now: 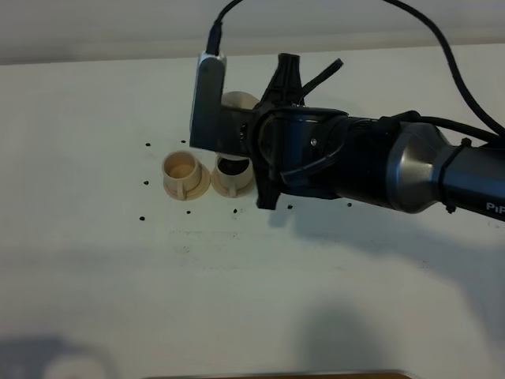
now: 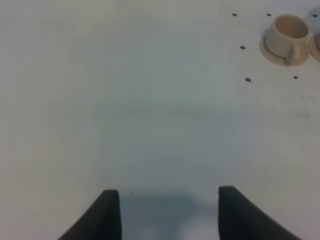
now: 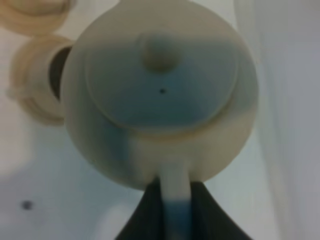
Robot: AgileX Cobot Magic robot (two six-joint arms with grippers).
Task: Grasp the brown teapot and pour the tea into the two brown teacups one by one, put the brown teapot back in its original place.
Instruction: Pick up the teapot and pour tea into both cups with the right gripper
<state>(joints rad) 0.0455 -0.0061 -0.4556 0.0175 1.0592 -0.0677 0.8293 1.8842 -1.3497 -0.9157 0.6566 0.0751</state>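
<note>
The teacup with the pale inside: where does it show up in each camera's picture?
Exterior high: the pale-inside teacup stands left of centre, beside the dark-inside teacup.
Left wrist: it stands far from the open left gripper, among black dots.
Right wrist: likely just the rim sliver beyond the dark-inside teacup and brown teapot.
Shared landmark: the black dots.
</note>
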